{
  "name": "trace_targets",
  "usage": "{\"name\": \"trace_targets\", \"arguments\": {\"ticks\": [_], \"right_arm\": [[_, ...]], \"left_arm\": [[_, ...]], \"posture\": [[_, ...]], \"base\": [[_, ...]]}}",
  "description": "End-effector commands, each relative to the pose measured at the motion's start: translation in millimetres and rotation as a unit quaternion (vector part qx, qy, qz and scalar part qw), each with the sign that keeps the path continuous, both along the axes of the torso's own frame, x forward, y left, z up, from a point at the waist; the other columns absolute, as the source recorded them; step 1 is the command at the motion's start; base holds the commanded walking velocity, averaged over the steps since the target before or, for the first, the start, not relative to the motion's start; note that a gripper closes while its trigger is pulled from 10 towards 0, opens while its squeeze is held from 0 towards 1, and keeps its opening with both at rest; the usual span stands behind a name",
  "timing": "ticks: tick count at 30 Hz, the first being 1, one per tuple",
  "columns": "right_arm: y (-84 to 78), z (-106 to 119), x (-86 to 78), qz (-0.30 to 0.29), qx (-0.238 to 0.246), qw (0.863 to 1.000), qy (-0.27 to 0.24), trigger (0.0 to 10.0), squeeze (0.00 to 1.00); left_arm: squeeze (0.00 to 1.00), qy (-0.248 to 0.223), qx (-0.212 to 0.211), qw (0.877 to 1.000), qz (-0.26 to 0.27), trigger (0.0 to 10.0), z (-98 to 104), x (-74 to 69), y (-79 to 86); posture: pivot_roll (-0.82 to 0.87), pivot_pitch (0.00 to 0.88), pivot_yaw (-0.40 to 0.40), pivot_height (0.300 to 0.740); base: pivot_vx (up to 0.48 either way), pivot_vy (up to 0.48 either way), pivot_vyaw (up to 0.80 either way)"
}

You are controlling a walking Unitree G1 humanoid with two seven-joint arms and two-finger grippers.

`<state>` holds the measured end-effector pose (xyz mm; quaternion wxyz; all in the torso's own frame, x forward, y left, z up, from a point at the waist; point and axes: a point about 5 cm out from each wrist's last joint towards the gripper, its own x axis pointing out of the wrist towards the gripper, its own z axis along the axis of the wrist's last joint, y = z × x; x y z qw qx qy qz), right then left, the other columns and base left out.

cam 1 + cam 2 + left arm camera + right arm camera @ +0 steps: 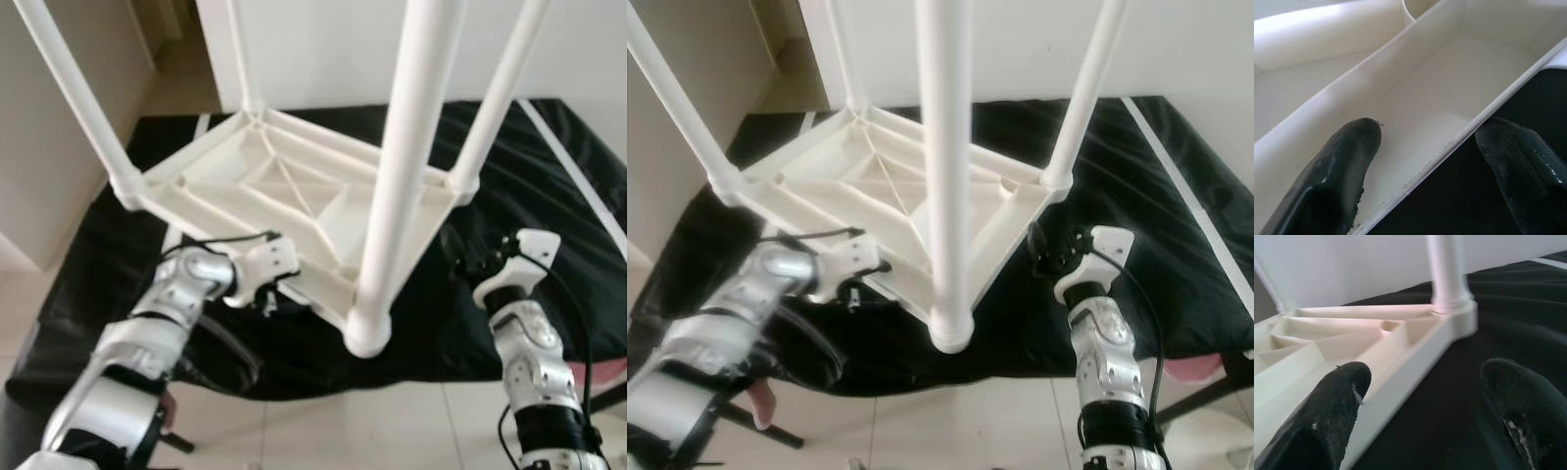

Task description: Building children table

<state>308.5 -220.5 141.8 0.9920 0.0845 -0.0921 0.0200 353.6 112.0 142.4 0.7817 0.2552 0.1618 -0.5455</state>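
One white plastic children's table (294,191) is seen lying upside down on a black sheet (549,245) spread over a work table on a pale tiled floor (323,431), with four white legs (407,166) standing upward from its corners. Two silver arms are seen, one at each near side. The left hand (1425,161) is set over the table's near-left rim (1449,147), its two black fingers (1347,161) apart, one inside the ribbed underside and one outside over the sheet. The right hand (1425,396) is held open beside the near-right edge, one finger by the rim, the other above the sheet. A corner leg socket (1452,308) is shown closely in the right wrist view.
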Motion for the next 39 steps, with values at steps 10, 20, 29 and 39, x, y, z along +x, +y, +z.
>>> {"name": "trace_targets", "arguments": {"ticks": [10, 20, 29, 39], "right_arm": [[-4.8, -2.1, -7.5, -0.020, 0.003, 1.000, -0.001, 10.0, 0.00], [-31.0, 0.7, -20.8, -0.003, -0.044, 0.999, 0.014, 10.0, 0.00], [-34.2, -2.9, -35.7, 0.066, -0.097, 0.992, 0.041, 10.0, 0.00], [-32.7, 6.1, -47.0, 0.153, -0.134, 0.977, 0.056, 10.0, 0.00]], "left_arm": [[0.00, 0.013, -0.056, 0.985, 0.165, 10.0, -9.4, 6.7, -12.9], [0.00, 0.018, -0.132, 0.991, -0.025, 10.0, 6.8, -29.1, -25.6], [0.00, 0.036, -0.200, 0.979, -0.026, 10.0, 27.8, -31.0, -12.1], [0.00, -0.037, -0.254, 0.960, 0.115, 10.0, 50.1, -3.4, 19.8]], "posture": [[-0.10, 0.089, 0.081, 0.740], [-0.12, 0.095, 0.083, 0.740], [-0.12, 0.093, 0.076, 0.740], [-0.11, 0.081, 0.066, 0.740]], "base": [[0.000, 0.000, 0.00], [0.000, 0.000, 0.00], [0.000, 0.000, 0.00], [0.000, 0.000, 0.00]]}}
